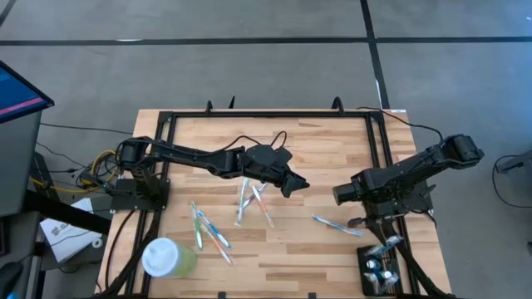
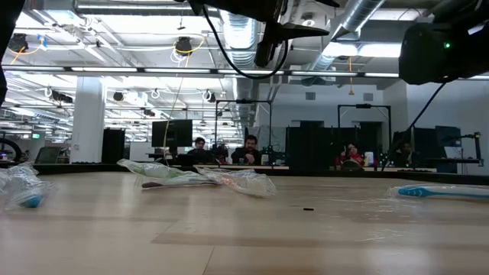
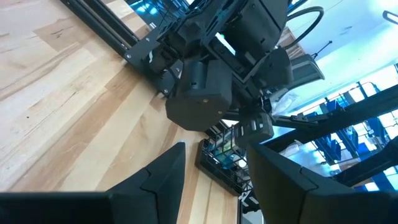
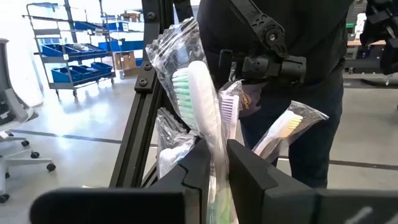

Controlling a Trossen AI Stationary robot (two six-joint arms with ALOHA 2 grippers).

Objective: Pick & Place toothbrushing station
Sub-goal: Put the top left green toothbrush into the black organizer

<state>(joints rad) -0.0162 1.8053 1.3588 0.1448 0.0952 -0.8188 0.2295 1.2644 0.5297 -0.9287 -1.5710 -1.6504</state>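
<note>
The toothbrushing station [image 1: 380, 271], a small black holder, stands at the table's near right corner and also shows in the left wrist view [image 3: 219, 160]. Wrapped toothbrushes stick up out of it [image 4: 286, 127]. My right gripper [image 1: 376, 238] is just above it, shut on a plastic-wrapped white toothbrush with green bristles [image 4: 186, 84]. My left gripper [image 1: 293, 183] hangs open over the table's middle with nothing between its fingers [image 3: 155, 180]. My right gripper pinches the wrapped toothbrush's white handle [image 4: 214, 146] between its two fingers, through the plastic wrapper. The fingers lie across the brush. The brush stands about upright, head up above the fingers. The fingers hide its lower end.
Several wrapped toothbrushes lie loose on the table: three near the middle [image 1: 249, 199], some at the near left [image 1: 209, 230], one right of centre [image 1: 335, 223]. A pale green cup with a white lid [image 1: 166, 257] stands at the near left. A black frame [image 1: 270, 114] rims the table.
</note>
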